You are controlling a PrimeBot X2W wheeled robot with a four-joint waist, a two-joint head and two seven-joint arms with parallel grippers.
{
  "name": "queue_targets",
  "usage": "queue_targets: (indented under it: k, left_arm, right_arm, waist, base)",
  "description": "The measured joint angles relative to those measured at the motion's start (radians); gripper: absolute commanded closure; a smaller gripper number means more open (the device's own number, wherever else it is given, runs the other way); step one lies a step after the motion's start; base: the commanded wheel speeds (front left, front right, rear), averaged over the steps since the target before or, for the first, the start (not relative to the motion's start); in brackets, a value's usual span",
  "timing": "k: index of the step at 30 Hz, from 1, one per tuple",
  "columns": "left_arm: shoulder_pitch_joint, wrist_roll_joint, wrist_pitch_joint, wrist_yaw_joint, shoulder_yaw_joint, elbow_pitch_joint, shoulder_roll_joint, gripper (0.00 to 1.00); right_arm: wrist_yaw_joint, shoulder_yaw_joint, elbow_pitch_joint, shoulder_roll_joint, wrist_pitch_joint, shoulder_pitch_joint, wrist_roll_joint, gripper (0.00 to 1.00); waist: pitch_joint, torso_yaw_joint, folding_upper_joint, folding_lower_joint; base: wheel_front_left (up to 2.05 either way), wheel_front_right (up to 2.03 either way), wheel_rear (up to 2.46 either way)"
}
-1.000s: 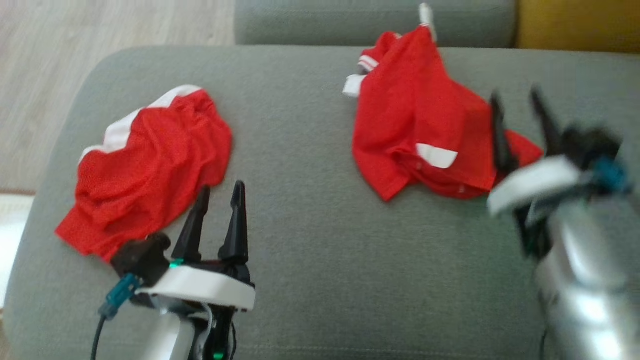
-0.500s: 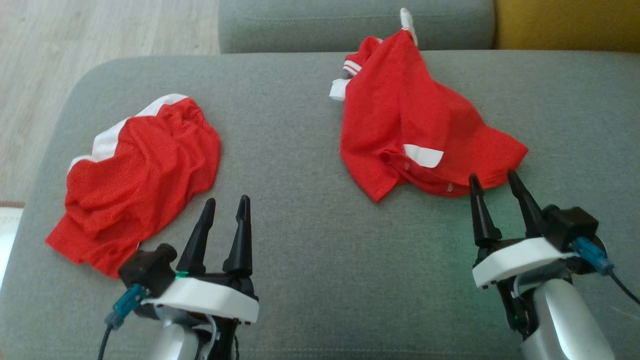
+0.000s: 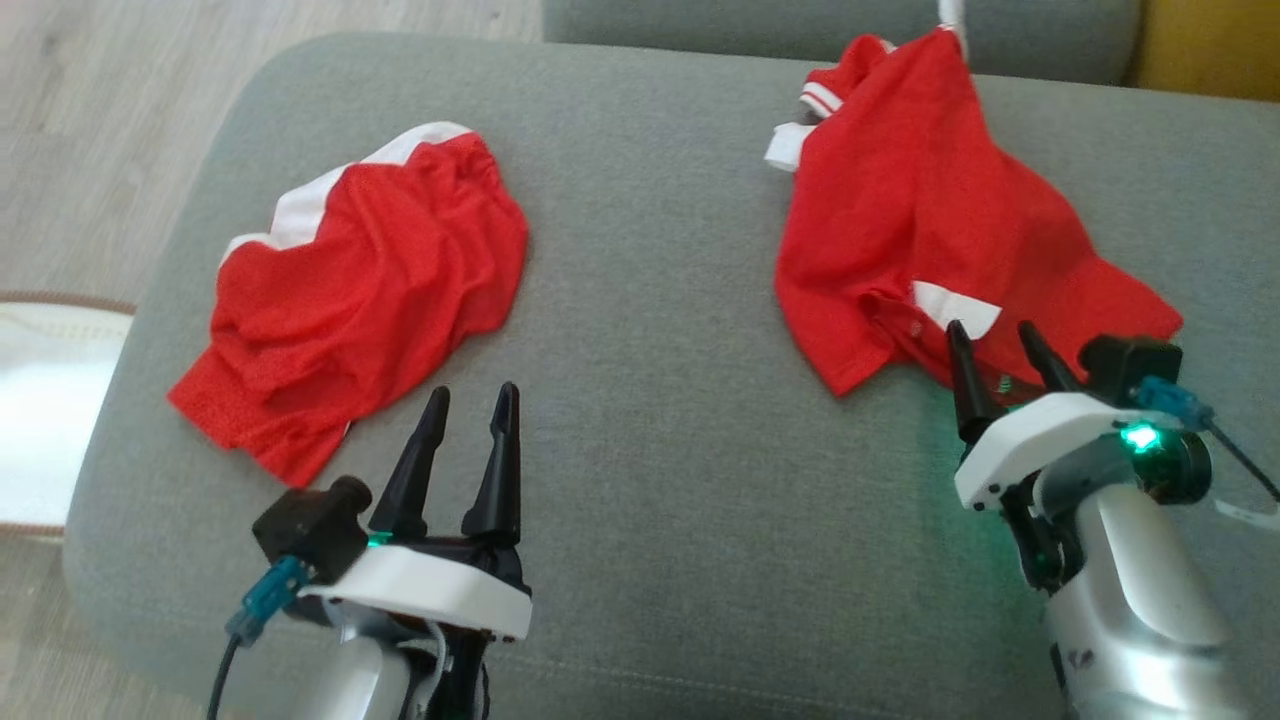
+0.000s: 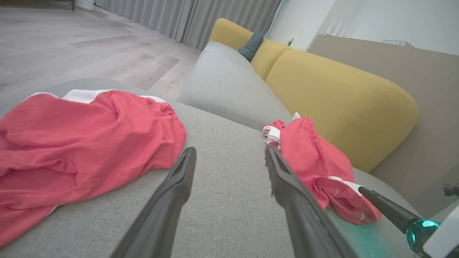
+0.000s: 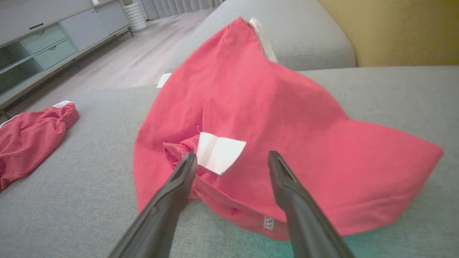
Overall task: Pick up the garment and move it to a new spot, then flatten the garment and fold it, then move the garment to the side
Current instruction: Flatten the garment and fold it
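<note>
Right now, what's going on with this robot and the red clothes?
A two-armed robot looks set to pick up laundry on a grey sofa cushion. Its open right gripper points at the near hem of the red shirt, by the white label, gripping nothing. The open left gripper hovers over bare cushion beside the other red garment.

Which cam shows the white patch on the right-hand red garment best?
Right wrist view: the white patch is large and unobstructed, between the open right tool's fingers. Head view shows it small, by the fingertips; left wrist view, an edge-on sliver.
</note>
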Motion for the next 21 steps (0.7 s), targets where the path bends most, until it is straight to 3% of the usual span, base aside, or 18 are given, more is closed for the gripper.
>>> queue_targets:
  k: [6,7,8,9,16,21]
  left_arm:
    - [-0.007,0.000,0.000,0.000,-0.007,0.000,0.000,0.00]
    - [-0.012,0.000,0.000,0.000,-0.009,0.002,0.000,0.00]
    - [-0.016,0.000,0.000,0.000,-0.011,0.002,0.000,0.00]
    - [-0.016,0.000,0.000,0.000,-0.012,0.002,0.000,0.00]
    - [-0.016,0.000,0.000,0.003,-0.015,0.013,0.000,0.00]
    - [-0.014,0.000,0.000,0.003,-0.007,0.016,0.000,0.00]
  right_arm:
    - [0.000,0.000,0.077,0.000,-0.002,-0.065,0.081,0.00]
    - [0.000,0.007,0.089,0.000,-0.003,-0.077,0.097,0.15]
    - [0.000,0.013,0.100,0.000,-0.005,-0.089,0.114,0.71]
    - [0.000,0.019,0.112,0.000,-0.011,-0.098,0.123,1.00]
    - [0.000,0.058,0.152,-0.001,-0.049,-0.119,0.139,1.00]
    - [0.000,0.065,0.092,-0.017,-0.051,-0.120,0.095,1.00]
  waist:
    - [0.024,0.022,0.0000,0.0000]
    - [0.028,0.024,0.0000,0.0000]
    - [0.030,0.025,0.0000,0.0000]
    - [0.032,0.026,0.0000,0.0000]
    - [0.025,0.015,0.0000,0.0000]
    - [0.001,-0.010,0.0000,0.0000]
  base:
    - [0.00,0.00,0.00]
    - [0.00,0.00,0.00]
    - [0.00,0.00,0.00]
    - [0.00,0.00,0.00]
    - [0.00,0.00,0.00]
    - [0.00,0.00,0.00]
